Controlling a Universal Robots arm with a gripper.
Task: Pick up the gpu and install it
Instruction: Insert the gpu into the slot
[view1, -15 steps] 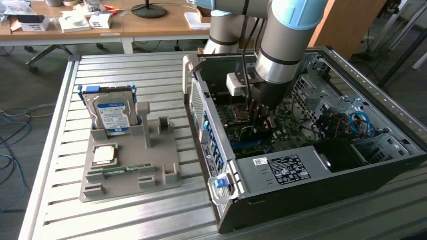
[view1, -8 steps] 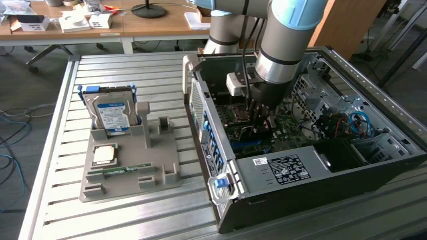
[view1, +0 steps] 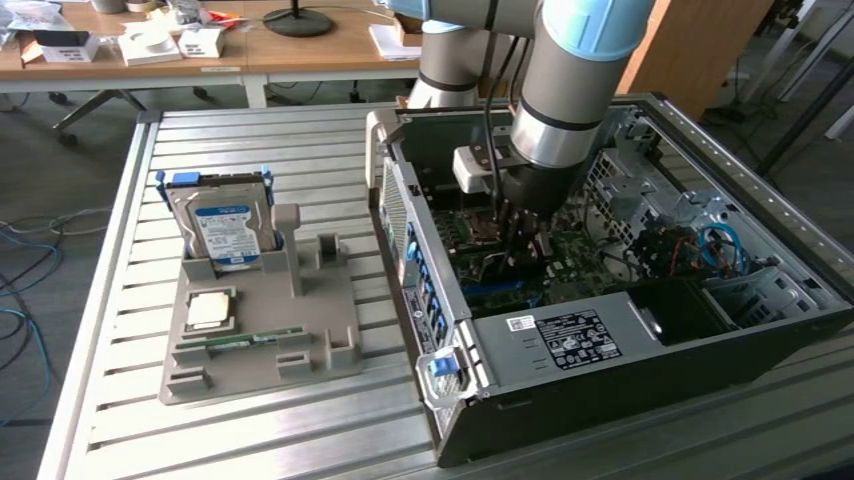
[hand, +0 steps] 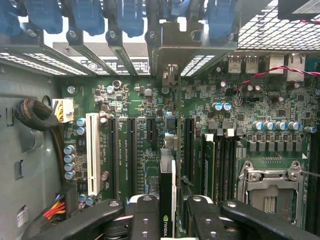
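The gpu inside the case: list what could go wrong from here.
1. The gpu, held edge-on in the gripper above the motherboard, may miss its slot and press on the board.
2. The capacitors and the white slot stand near its path and could be hit.
3. The arm reaches deep into the computer case, so it might catch the metal frame.

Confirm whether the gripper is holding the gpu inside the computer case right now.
Yes: the gripper clamps the edge-on gpu above the motherboard.

Ribbed matt metal table (view1: 120, 400), grey plastic holder (view1: 247, 345), glossy silver hard drive (view1: 220, 228).
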